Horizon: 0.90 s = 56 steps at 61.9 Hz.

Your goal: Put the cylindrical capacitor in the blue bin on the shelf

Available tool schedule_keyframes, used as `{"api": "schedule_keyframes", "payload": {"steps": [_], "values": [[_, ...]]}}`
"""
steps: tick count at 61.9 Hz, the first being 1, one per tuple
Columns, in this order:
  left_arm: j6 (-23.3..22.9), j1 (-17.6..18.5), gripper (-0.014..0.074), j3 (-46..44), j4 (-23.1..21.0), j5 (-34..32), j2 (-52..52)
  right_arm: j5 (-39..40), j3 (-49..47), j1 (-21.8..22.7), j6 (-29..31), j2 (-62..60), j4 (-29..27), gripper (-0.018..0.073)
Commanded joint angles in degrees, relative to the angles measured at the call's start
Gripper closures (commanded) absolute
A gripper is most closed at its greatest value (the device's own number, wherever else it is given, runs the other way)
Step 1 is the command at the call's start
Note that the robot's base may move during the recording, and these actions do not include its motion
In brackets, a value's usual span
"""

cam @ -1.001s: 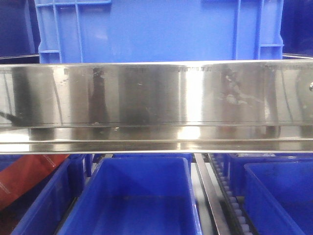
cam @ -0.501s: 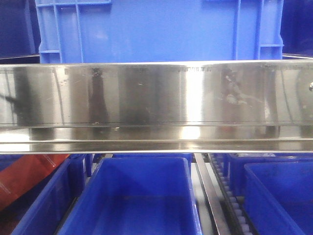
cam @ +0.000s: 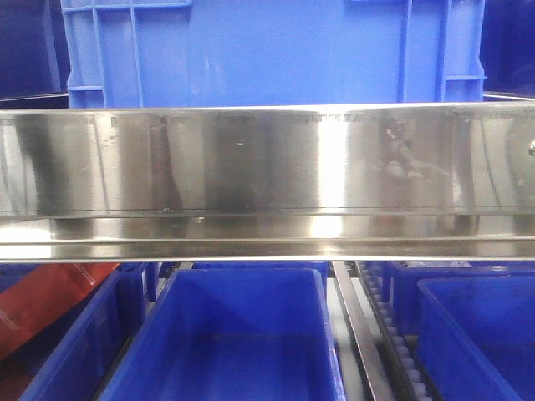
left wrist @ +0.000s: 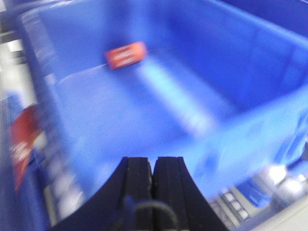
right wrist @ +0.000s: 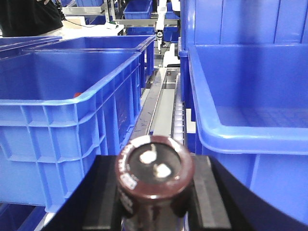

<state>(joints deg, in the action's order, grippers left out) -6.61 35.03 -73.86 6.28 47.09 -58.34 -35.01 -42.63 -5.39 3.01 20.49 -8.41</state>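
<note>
An orange item with white print lies on its side at the far end of a blue bin [left wrist: 231,72] in the blurred left wrist view. My left gripper [left wrist: 153,166] is shut and empty, well short of the orange item, near the bin's front wall. My right gripper [right wrist: 155,174] is shut on the cylindrical capacitor, dark brown with two pale terminals on its end, held between two blue bins. The shelf's shiny front rail [cam: 267,159] fills the front view; neither arm shows there.
A large blue crate [cam: 267,50] stands above the rail and blue bins [cam: 242,334] below it. A long flat red item [cam: 42,301] lies in the lower left bin. Roller tracks [cam: 393,334] run between bins. Blue bins [right wrist: 62,86] flank the right gripper.
The dark reflections on the left part of the rail have shifted and faded. The bins and the red item have not moved.
</note>
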Motion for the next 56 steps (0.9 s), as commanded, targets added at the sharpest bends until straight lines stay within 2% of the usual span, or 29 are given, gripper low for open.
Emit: {"api": "schedule_keyframes", "payload": {"steps": [1,15,23,38,48,56], "values": [[-3.01,-0.07,0.0707,5.68,2.41,-1.52,7.37,0.8,0.02,0.06,-0.03,0.07,0.15,0.0721],[-3.34,-0.07,0.0707,19.63,2.84,-4.73,24.7,2.44,-0.32,-1.31,-0.03,2.1,0.15,0.0721],[-7.59,-0.07,0.0707,24.81,3.71,-5.02,31.31,4.06,-3.91,-4.31,0.45,6.26,0.94,0.0721],[-7.71,-0.07,0.0707,26.46,3.71,-2.69,35.54,3.78,-20.61,-12.04,7.0,23.24,0.94,0.0721],[-7.71,-0.07,0.0707,26.46,3.71,-1.33,35.54,-1.78,-35.15,-17.64,7.84,36.72,0.94,0.0721],[-7.71,-0.07,0.0707,26.46,3.32,-1.35,35.54,-8.22,-45.66,-20.41,8.19,47.8,0.94,0.0721]]}}
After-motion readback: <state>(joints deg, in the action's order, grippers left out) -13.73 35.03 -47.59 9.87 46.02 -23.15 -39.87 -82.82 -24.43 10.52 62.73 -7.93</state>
